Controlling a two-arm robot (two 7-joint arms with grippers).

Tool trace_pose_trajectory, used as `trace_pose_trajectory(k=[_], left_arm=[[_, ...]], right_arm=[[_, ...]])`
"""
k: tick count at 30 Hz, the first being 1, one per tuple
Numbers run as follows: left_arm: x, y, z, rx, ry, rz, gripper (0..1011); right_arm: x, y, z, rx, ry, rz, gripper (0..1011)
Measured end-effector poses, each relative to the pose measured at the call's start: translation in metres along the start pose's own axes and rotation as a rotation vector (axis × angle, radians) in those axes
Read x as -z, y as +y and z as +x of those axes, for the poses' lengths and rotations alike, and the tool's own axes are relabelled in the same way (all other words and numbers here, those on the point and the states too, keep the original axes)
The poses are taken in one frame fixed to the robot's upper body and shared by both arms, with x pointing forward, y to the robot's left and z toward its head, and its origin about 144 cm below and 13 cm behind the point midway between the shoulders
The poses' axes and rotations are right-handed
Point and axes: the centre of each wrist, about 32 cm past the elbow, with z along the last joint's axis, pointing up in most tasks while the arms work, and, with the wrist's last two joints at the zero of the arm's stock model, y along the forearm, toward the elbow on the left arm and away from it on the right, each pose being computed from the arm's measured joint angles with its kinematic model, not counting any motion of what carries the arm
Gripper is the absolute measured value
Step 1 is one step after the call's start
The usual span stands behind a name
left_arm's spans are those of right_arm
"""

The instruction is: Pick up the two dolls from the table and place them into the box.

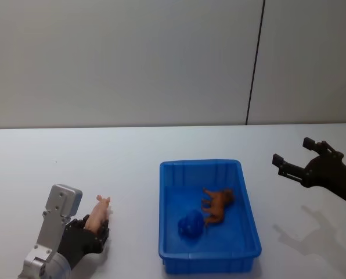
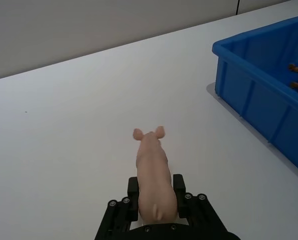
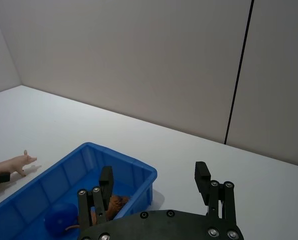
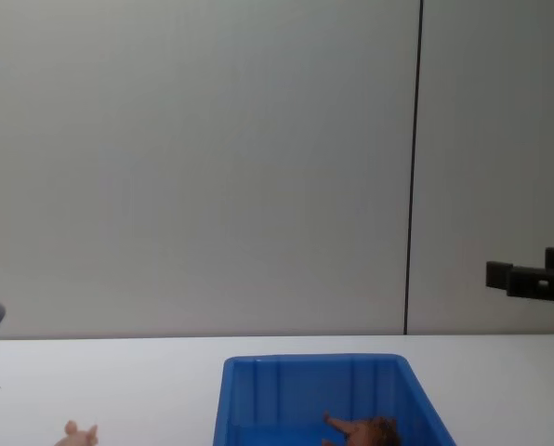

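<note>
My left claw [image 2: 156, 200] grips the pig [image 2: 152, 175]; I'd lift it clear of the box [image 1: 251, 221] rim before releasing. Right claw [image 1: 295, 157] hangs open.

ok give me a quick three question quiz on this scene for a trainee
1. True or false: the brown doll lies inside the blue box.
2. Which hand grips the pink doll? A) left hand B) right hand
3. Fill in: the right hand hangs open above the ____, to the box's right.

Key: 1 true; 2 A; 3 table.
</note>
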Motion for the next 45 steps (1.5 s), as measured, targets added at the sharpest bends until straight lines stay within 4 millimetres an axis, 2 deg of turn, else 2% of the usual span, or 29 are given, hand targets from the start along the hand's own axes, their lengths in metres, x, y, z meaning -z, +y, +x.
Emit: trace_pose_trajectory(k=[3,12,28,35,45], left_arm=[[-0.001,-0.001,0.001,0.0,-0.005,0.001,400],[-0.009,-0.002,0.003,0.0,-0.03,-0.021,395],[-0.057,0.0,0.004,0.03,-0.117,-0.192,395],[-0.08,-0.009,-0.006,0.094,-0.15,-0.259,394],[-0.093,-0.027,-0.027,0.186,-0.163,-0.289,395]], right_arm=[[0.0,0.0,0.0,0.0,0.0,0.0,1001],[0.0,0.0,0.0,0.0,0.0,0.0,1001],[0.0,0.0,0.0,0.0,0.0,0.0,1001],[0.0,0.0,0.0,0.0,0.0,0.0,1001],[0.0,0.0,0.0,0.0,0.0,0.0,1001]])
